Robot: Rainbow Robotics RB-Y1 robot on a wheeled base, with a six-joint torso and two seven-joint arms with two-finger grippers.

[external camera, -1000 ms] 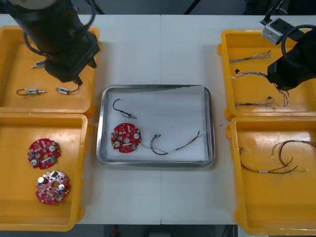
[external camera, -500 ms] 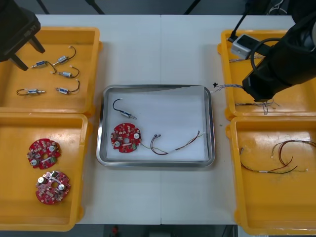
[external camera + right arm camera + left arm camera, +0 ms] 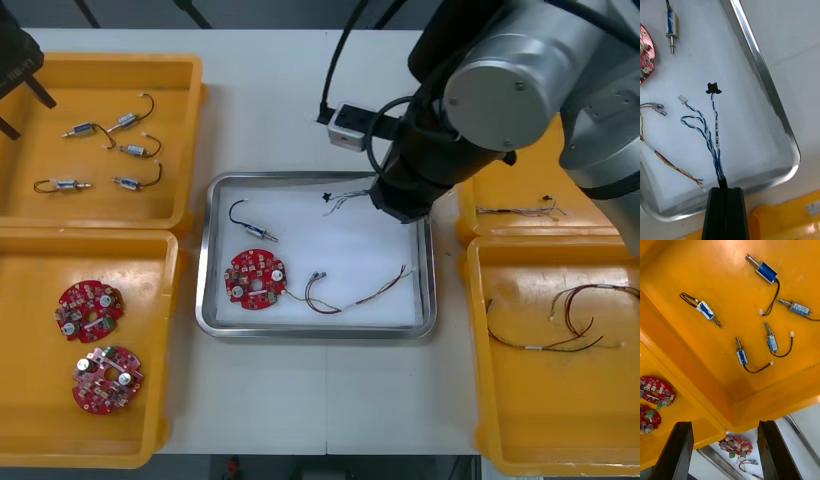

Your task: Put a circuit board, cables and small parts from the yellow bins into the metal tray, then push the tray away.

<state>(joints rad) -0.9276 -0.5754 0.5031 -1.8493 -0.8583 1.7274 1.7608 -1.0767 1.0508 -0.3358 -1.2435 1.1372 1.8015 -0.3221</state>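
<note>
Carrying: the right end effector (image 3: 724, 189) is pinched on one end of the twisted blue and white cable (image 3: 711, 138), so its connectors dangle over the white floor of the metal tray (image 3: 315, 332), apparently ready to be laid down
Tray contents: a circuit board (image 3: 255, 279), a small metal part (image 3: 258, 232) and a red and yellow cable (image 3: 370, 292) lie inside
Left end effector (image 3: 724, 423): fingers spread, holding nothing, over the far left yellow bin (image 3: 100, 205), clear of the work
Change: half a second ago the right arm was at the far right yellow bin (image 3: 490, 190) with the cable just reaching the tray's rim; now it is over the tray's far right corner
</note>
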